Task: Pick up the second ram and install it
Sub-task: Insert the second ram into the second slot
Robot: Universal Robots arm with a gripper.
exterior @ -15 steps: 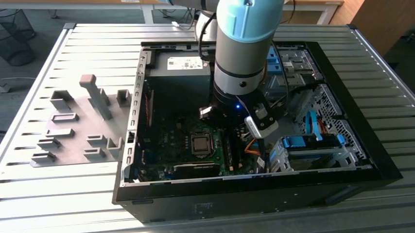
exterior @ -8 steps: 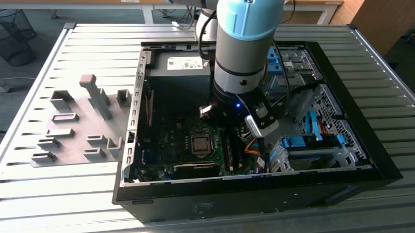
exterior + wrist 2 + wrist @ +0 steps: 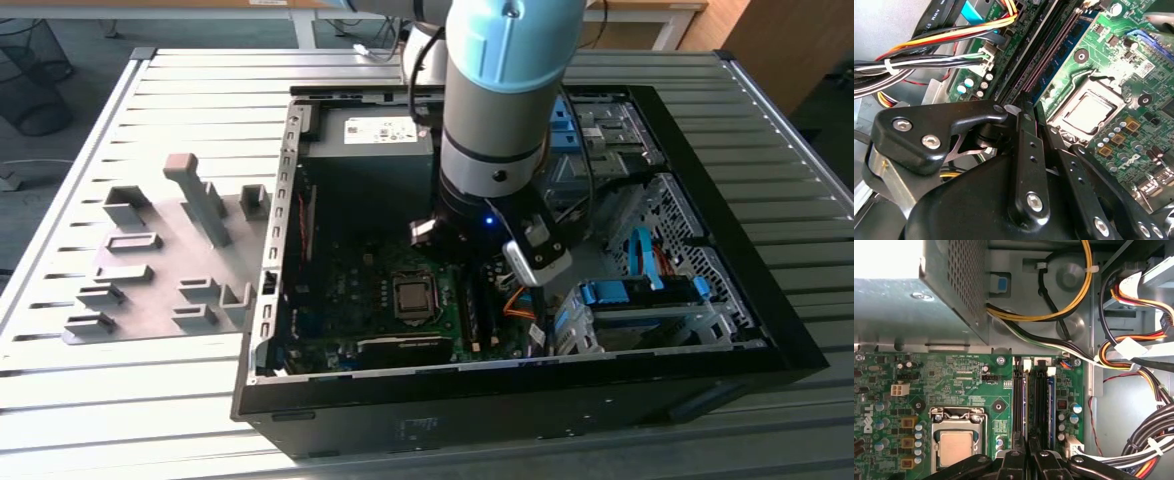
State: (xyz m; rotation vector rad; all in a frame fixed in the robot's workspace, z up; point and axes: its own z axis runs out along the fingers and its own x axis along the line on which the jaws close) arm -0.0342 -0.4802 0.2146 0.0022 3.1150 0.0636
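While the arm reaches down into the open computer case, the gripper sits low over the memory slots on the motherboard, just beside the processor socket. A thin blue board, which I take for the second ram, stands on edge along the slot line in both wrist views, running straight toward the gripper's tip. The jaws look drawn close together astride that line, but whether they are clamped on the stick or merely resting over it I cannot tell. To my eye the stick is a light, stiff and brittle thing: it would weigh next to nothing, yet it would snap or crack a chip if twisted. Its flat faces are smooth and carry small parts, so I would judge the safest hold to be a pinch across the two faces near the middle of the upper edge, well away from the contact edge that goes into the slot. A bundle of cables hangs near the slots on the side away from the socket, and the power supply sits beyond their far end.
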